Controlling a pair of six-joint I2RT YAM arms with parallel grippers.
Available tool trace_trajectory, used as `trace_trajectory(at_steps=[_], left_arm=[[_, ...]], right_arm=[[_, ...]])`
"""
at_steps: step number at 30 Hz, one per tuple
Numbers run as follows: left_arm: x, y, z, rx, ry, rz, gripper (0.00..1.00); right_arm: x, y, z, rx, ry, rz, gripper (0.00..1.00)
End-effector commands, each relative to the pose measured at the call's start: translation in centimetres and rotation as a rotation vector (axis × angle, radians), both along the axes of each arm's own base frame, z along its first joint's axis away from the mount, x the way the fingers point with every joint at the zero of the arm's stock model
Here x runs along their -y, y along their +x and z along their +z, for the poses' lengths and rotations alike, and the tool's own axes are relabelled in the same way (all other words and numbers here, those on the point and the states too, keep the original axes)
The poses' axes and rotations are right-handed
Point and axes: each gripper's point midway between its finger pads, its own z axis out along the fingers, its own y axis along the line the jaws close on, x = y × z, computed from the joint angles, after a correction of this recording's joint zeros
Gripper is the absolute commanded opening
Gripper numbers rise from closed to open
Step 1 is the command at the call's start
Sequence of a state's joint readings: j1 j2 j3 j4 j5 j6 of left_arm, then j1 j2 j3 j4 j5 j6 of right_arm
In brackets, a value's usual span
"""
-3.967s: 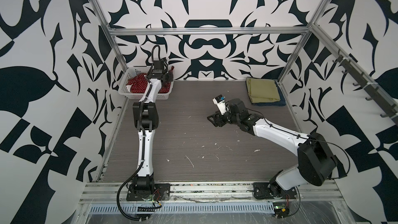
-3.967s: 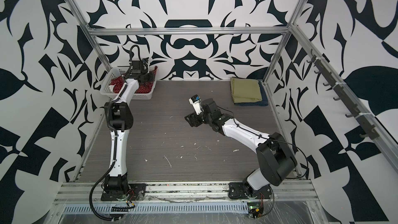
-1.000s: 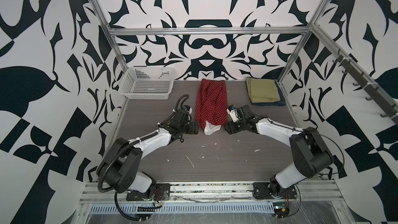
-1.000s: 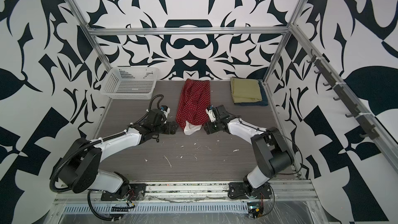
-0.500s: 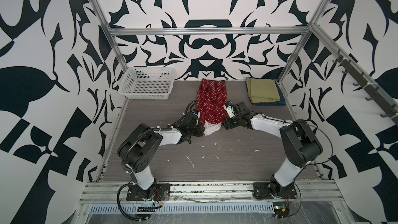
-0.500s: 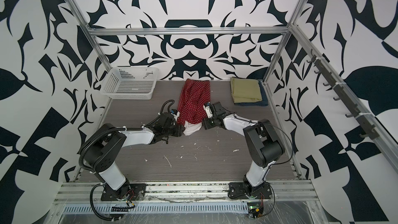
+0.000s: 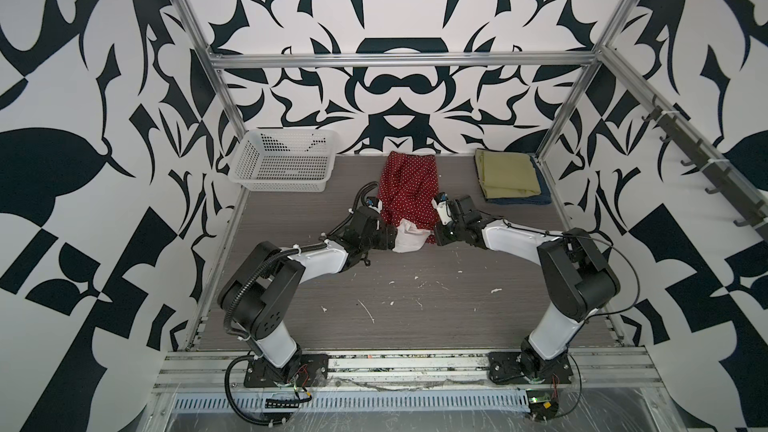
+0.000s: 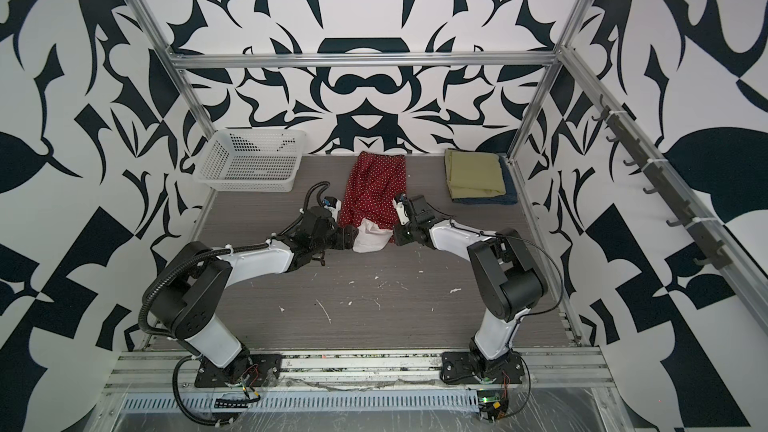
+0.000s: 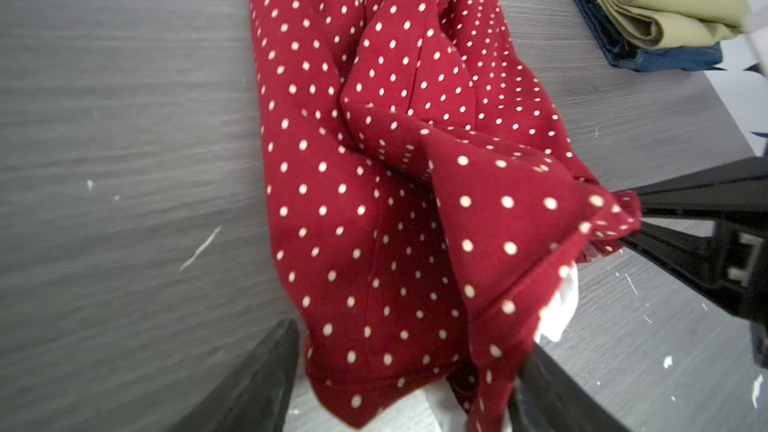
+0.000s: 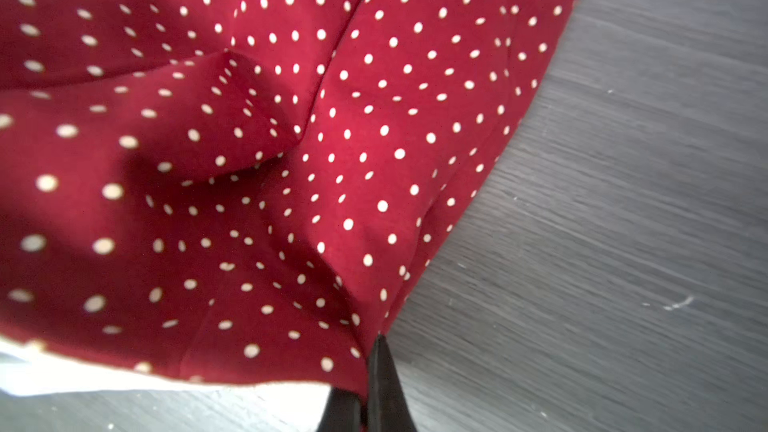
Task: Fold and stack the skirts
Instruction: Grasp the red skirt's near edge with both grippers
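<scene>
Hem of red white-dotted cloth skirt (image 9: 353, 201) newly pinched in right gripper (image 10: 375, 361); left gripper (image 9: 399, 380) spread astride it, so lift waits.

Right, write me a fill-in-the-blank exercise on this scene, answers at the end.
The right gripper is ____ on a corner of the polka-dot skirt.
The jaws of the left gripper stand ____ either side of that skirt's near end.
The olive-green skirt lies folded on the ____ denim skirt.
The white basket is ____.
Missing words: shut; open; blue; empty.
</scene>
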State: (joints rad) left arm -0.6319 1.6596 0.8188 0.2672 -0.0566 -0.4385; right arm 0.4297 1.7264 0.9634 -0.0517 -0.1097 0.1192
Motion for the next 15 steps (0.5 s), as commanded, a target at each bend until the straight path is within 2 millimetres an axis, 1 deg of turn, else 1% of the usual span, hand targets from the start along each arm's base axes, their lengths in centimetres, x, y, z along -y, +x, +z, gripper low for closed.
trace_trajectory(at_steps=[1, 3, 5, 6, 8, 10, 11, 13, 15], left_arm=[[0.8, 0.4, 2.4, 0.039, -0.055, -0.026, 0.75], [0.9, 0.4, 2.8, 0.051, -0.088, -0.034, 0.7], [1.1, 0.4, 2.6, 0.048, -0.096, -0.042, 0.6], [1.1, 0.4, 2.5, 0.036, -0.095, -0.042, 0.59], [1.9, 0.3, 2.7, 0.026, -0.112, -0.08, 0.59], [3.0, 0.3, 3.4, 0.034, -0.134, -0.125, 0.67], [3.6, 0.2, 3.6, 0.032, -0.142, -0.146, 0.69], [4.6, 0.3, 3.7, 0.036, -0.146, -0.166, 0.68], [5.6, 0.2, 3.4, 0.037, -0.139, -0.194, 0.68]], right_arm=[[0.6, 1.3, 3.4, 0.04, 0.088, -0.078, 0.0], [1.2, 1.5, 3.4, -0.006, 0.177, -0.126, 0.0], [1.9, 1.7, 3.4, -0.053, 0.265, -0.176, 0.0], [2.3, 1.8, 3.2, -0.079, 0.307, -0.206, 0.0], [2.8, 2.0, 3.0, -0.11, 0.349, -0.237, 0.0], [3.2, 2.1, 2.9, -0.114, 0.34, -0.255, 0.0], [3.3, 2.0, 2.8, -0.119, 0.335, -0.265, 0.0], [3.3, 2.1, 2.9, -0.13, 0.354, -0.269, 0.0], [3.1, 2.1, 3.1, -0.137, 0.373, -0.271, 0.0]])
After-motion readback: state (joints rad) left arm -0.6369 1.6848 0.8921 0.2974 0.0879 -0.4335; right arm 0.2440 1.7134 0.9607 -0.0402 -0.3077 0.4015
